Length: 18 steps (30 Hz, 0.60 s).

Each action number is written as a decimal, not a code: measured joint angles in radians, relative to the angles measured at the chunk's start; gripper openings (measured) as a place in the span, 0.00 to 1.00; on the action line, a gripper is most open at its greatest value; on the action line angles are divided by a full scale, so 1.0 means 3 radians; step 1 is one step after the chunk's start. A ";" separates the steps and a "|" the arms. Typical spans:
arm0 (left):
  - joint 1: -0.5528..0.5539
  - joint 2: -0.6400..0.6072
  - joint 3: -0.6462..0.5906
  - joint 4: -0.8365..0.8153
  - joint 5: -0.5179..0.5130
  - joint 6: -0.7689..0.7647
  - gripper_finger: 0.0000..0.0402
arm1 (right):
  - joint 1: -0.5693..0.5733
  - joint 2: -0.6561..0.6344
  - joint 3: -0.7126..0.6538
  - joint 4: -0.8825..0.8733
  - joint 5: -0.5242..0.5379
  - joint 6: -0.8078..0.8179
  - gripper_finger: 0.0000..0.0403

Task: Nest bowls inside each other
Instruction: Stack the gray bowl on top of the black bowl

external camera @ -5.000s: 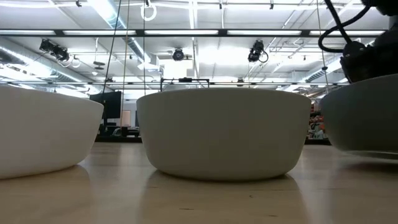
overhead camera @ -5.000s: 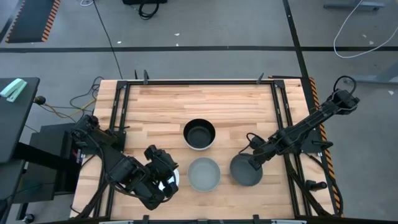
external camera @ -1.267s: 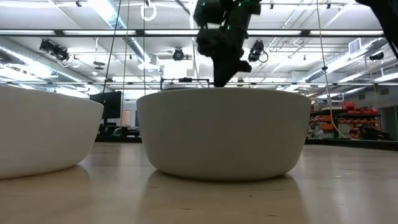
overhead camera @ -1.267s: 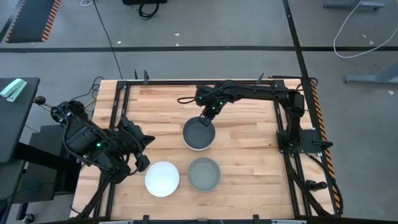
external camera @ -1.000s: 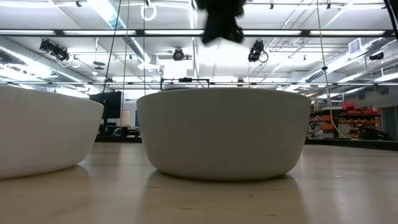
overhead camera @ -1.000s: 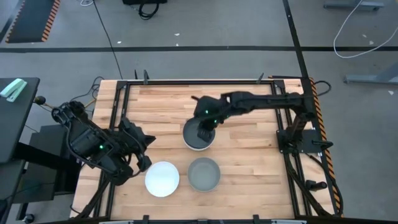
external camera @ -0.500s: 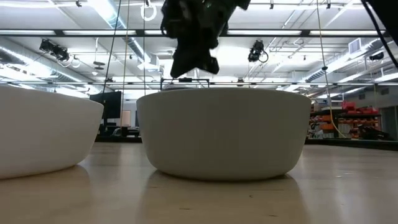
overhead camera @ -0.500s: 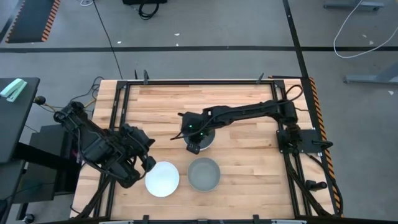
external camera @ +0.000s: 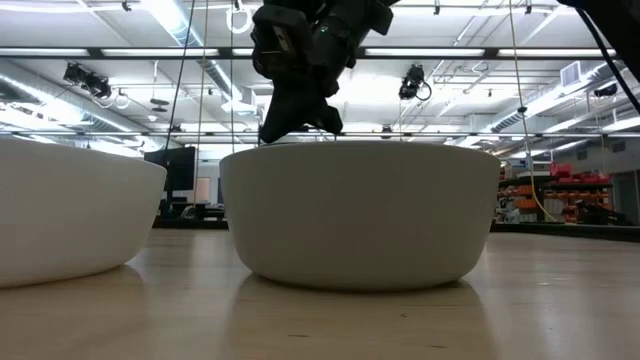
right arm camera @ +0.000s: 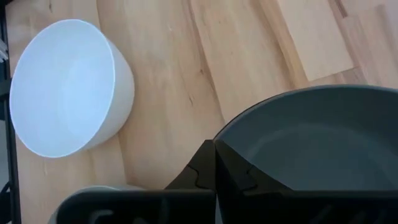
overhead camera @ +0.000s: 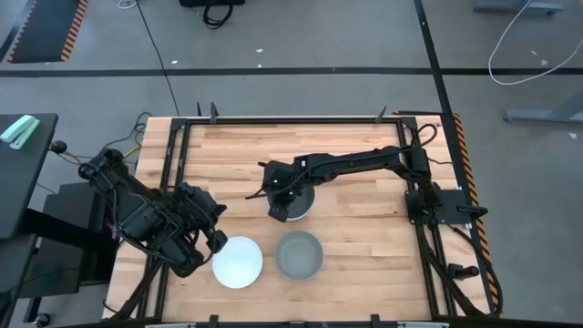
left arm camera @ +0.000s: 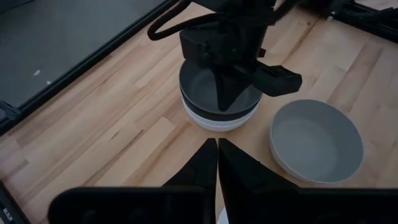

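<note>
A stack of bowls (overhead camera: 303, 202) stands mid-table, a white bowl (left arm camera: 211, 122) outermost and a dark grey bowl (right arm camera: 323, 143) uppermost. A lone white bowl (overhead camera: 237, 261) and a mid grey bowl (overhead camera: 299, 255) rest on their bases near the table's near edge. My right gripper (overhead camera: 278, 211) is shut and points down at the stack's left near rim. My left gripper (overhead camera: 217, 241) is shut and hovers just left of the lone white bowl. Any other bowls in the stack are hidden. My right gripper (right arm camera: 214, 146) points down from above with its shut fingertips at the dark grey bowl's rim (right arm camera: 225, 132), on the side toward the lone white bowl (right arm camera: 62, 87). I cannot tell whether the tips touch the rim. The stack stands on the table.
Bare wooden table lies to the right of and beyond the stack. A black frame (overhead camera: 291, 119) runs round the table's edge. In the low view the mid grey bowl (external camera: 360, 215) fills the foreground and the white bowl (external camera: 70, 215) stands to its left.
My right gripper has moved from the right of the mid grey bowl leftward to the stack, and has risen. My left gripper has moved away from the lone white bowl. The dark grey bowl has gone from the right of the mid grey bowl onto the stack; the other bowls have stayed where they were.
</note>
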<state>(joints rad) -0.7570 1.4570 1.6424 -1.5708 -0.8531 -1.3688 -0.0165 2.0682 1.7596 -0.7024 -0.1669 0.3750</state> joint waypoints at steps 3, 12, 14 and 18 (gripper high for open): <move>0.0000 0.0000 0.0000 -0.0001 -0.0003 0.0002 0.04 | -0.0021 0.0000 0.0000 -0.0001 0.0003 0.0048 0.00; 0.0001 0.0000 0.0000 -0.0001 -0.0091 0.0012 0.06 | -0.0022 -0.0045 0.0008 0.0224 -0.0011 0.0126 0.00; 0.0001 0.0000 0.0000 -0.0001 -0.0097 0.0011 0.07 | -0.0022 -0.0033 0.0005 0.0195 -0.0017 0.0137 0.00; 0.0001 0.0000 0.0000 -0.0001 -0.0098 -0.0010 0.06 | -0.0022 0.0001 0.0004 0.0159 -0.0035 0.0137 0.00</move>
<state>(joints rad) -0.7567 1.4570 1.6424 -1.5711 -0.8825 -1.3717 -0.0231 2.0685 1.7607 -0.6547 -0.1773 0.4160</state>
